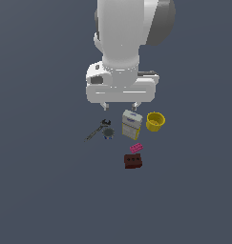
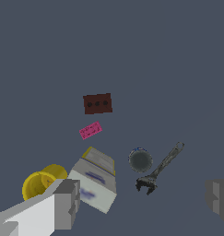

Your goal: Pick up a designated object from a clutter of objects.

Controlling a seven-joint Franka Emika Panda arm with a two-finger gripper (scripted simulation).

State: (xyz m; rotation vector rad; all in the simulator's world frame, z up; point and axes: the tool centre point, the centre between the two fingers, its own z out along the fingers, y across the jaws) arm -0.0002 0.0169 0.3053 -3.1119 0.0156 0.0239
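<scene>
We see our gripper (image 1: 120,105) spread wide above the box (image 1: 131,125); beside the box, 1 yellow cup (image 1: 155,121) holds nothing.

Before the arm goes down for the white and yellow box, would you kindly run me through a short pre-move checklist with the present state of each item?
1. Jaws open: ok. The gripper shows its jaws set wide apart in the wrist view.
2. Gripper empty: ok. Nothing sits between the jaws.
3. Target standing free: ok. The white-yellow box is upright and apart from its neighbours.
4. Gripper centred over the box: not ok. In the wrist view the box lies close to one finger rather than midway.
5. Room beside the yellow cup: cannot tell. It stands close on the exterior view's right.
6. Dark grey tool and small round part out of the way: ok. Both are apart from the box.
</scene>
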